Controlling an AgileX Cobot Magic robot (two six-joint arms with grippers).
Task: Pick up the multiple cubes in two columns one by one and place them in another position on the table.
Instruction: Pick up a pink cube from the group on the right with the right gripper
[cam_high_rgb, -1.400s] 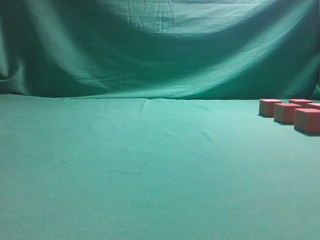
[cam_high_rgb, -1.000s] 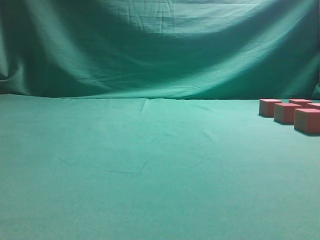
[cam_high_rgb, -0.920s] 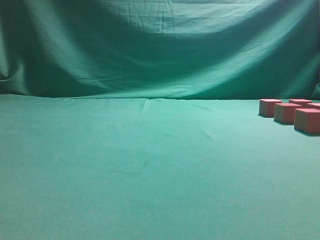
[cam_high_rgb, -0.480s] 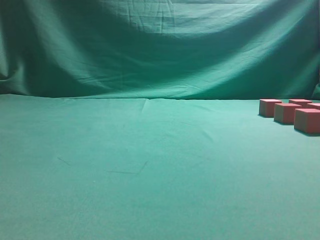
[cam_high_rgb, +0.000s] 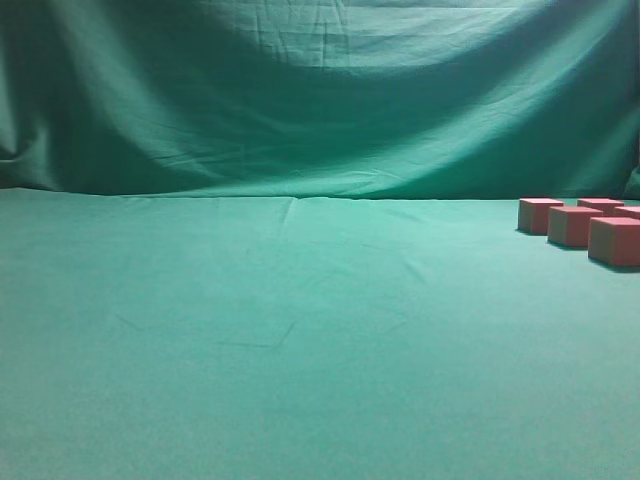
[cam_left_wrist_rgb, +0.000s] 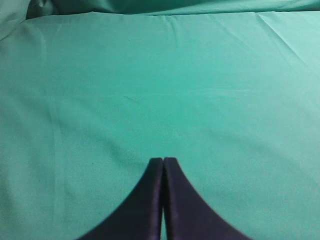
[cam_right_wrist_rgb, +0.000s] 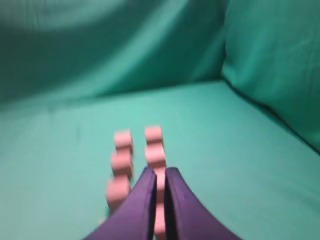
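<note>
The right claw (cam_right_wrist_rgb: 160, 172) is nearly clenched and grasps nothing, above the near end of the two columns of cubes (cam_right_wrist_rgb: 122, 139). The left claw (cam_left_wrist_rgb: 163, 161) is clenched over bare tabletop (cam_high_rgb: 300, 330). Nothing has moved in the last second; no cube is picked yet

Each wrist view shows only a pincer — left pincer (cam_left_wrist_rgb: 163, 161), right pincer (cam_right_wrist_rgb: 160, 171) — with two smooth, dark, matte fingers (cam_left_wrist_rgb: 145, 200) that widen in a curve toward the base.

pinkish-red cubes (cam_high_rgb: 574, 226) with seemingly tan sides, green table (cam_high_rgb: 300, 340), black tool (cam_left_wrist_rgb: 163, 161)
</note>
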